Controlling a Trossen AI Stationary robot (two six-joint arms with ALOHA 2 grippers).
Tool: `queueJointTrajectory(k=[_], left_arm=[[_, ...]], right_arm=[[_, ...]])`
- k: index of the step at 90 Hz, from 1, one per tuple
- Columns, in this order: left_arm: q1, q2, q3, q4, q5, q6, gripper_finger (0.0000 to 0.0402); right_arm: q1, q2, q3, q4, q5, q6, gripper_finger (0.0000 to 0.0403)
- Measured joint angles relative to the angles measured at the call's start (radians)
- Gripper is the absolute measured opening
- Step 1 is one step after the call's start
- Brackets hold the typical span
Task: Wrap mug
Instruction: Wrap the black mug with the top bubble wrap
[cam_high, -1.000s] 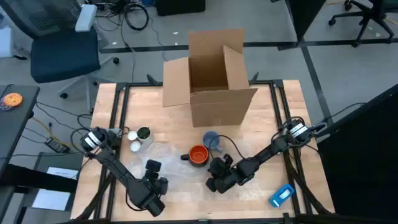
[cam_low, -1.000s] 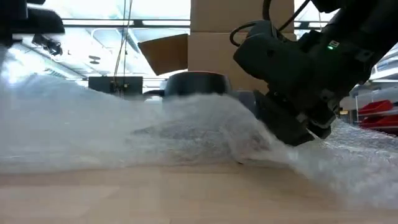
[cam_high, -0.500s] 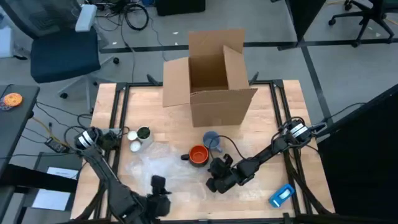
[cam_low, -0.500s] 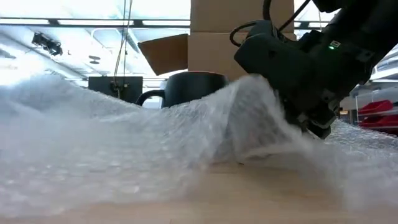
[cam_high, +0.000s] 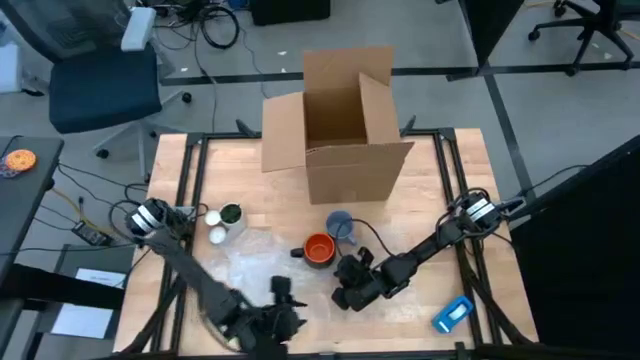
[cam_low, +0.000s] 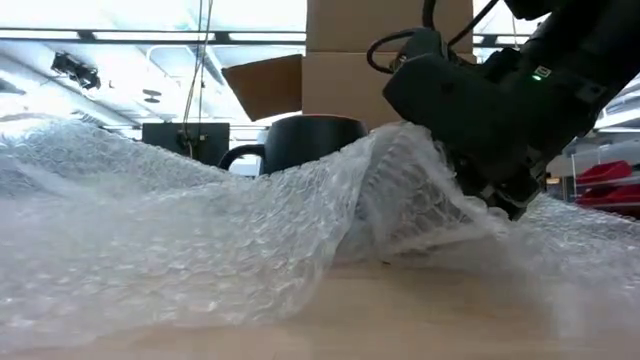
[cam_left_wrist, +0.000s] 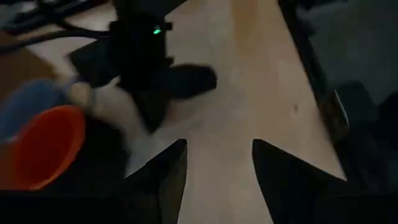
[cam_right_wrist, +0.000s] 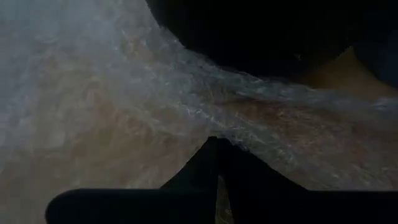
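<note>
We find the right gripper (cam_high: 345, 296) low on the wooden table (cam_high: 440, 210), just in front of the orange-lined dark mug (cam_high: 318, 249). Its fingers (cam_right_wrist: 214, 163) are pressed together on a fold of the clear bubble-wrap sheet (cam_high: 240, 270); in the right wrist view the two dark tips meet with the film pinched between them. In the low view we see the sheet (cam_low: 200, 240) lifted into a ridge at that gripper (cam_low: 490, 195), with the mug (cam_low: 300, 140) standing upright behind the ridge, handle to the side.

The left gripper (cam_high: 285, 318) sits near the front edge of the table, over the front part of the sheet and just left of the right gripper. In the left wrist view its two fingers (cam_left_wrist: 165, 171) stand apart with bare wood showing between them; they hold nothing. That view looks toward the right gripper (cam_left_wrist: 146, 68) and the mug (cam_left_wrist: 40, 146).

We note the open brown cardboard box (cam_high: 340, 125) at the rear centre of the table, and a pale blue cup (cam_high: 339, 224) touching or just behind the mug. Three small round items, two white (cam_high: 216, 236) and one dark green (cam_high: 231, 214), lie at the left edge beside the sheet. A small blue box (cam_high: 453, 313) lies near the front right corner. The wood between the box and the right rail is bare.
</note>
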Motion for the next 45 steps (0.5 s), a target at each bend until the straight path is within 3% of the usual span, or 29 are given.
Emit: queueJointTrajectory(k=[18, 27, 45], left_arm=[[0.093, 0.000, -0.191, 0.208, 0.045, -0.042, 0.0163], [0.111, -0.001, -0.267, 0.304, 0.130, -0.075, 0.0163], [0.136, -0.001, -0.375, 0.367, 0.139, -0.133, 0.0163]], right_arm=[[0.005, 0.003, 0.036, -0.006, -0.013, -0.064, 0.0000], [0.005, 0.003, 0.038, -0.006, -0.012, -0.071, 0.0000], [0.005, 0.003, 0.038, -0.006, -0.005, -0.077, 0.0000]])
